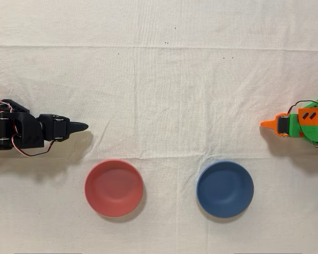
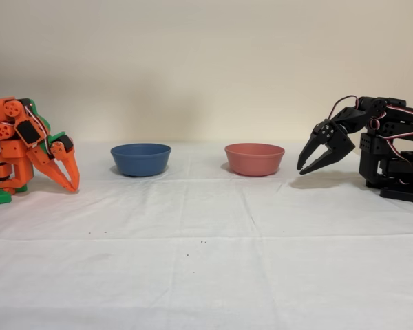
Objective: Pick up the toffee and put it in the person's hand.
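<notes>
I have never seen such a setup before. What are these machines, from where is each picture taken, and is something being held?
These are two small robot arms on a table covered with a white cloth. One picture looks straight down; the other looks from the side, so left and right are swapped. The working black arm has its fingers slightly open, holding nothing. The orange arm is idle. Two bowls stand on the cloth: a red bowl and a blue bowl, both looking empty. No toffee and no person's hand can be seen.
</notes>
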You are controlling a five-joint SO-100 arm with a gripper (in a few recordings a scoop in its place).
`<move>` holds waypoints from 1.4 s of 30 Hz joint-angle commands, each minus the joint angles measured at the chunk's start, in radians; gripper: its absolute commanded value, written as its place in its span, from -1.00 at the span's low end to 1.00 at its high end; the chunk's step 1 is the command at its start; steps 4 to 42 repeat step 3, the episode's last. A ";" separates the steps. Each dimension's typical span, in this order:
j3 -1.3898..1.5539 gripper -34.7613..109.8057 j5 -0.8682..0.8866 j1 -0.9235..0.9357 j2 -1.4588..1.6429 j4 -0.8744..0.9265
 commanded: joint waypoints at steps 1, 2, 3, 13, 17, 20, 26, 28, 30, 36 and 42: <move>0.051 -0.52 0.018 0.017 0.066 0.018; 0.051 -0.52 0.018 0.017 0.066 0.018; 0.051 -0.52 0.018 0.017 0.066 0.018; 0.051 -0.52 0.018 0.017 0.066 0.018; 0.051 -0.52 0.018 0.017 0.066 0.018; 0.051 -0.52 0.018 0.017 0.066 0.018; 0.051 -0.52 0.018 0.017 0.066 0.018; 0.051 -0.52 0.018 0.017 0.066 0.018; 0.051 -0.52 0.018 0.017 0.066 0.018; 0.051 -0.52 0.018 0.017 0.066 0.018; 0.051 -0.52 0.018 0.017 0.066 0.018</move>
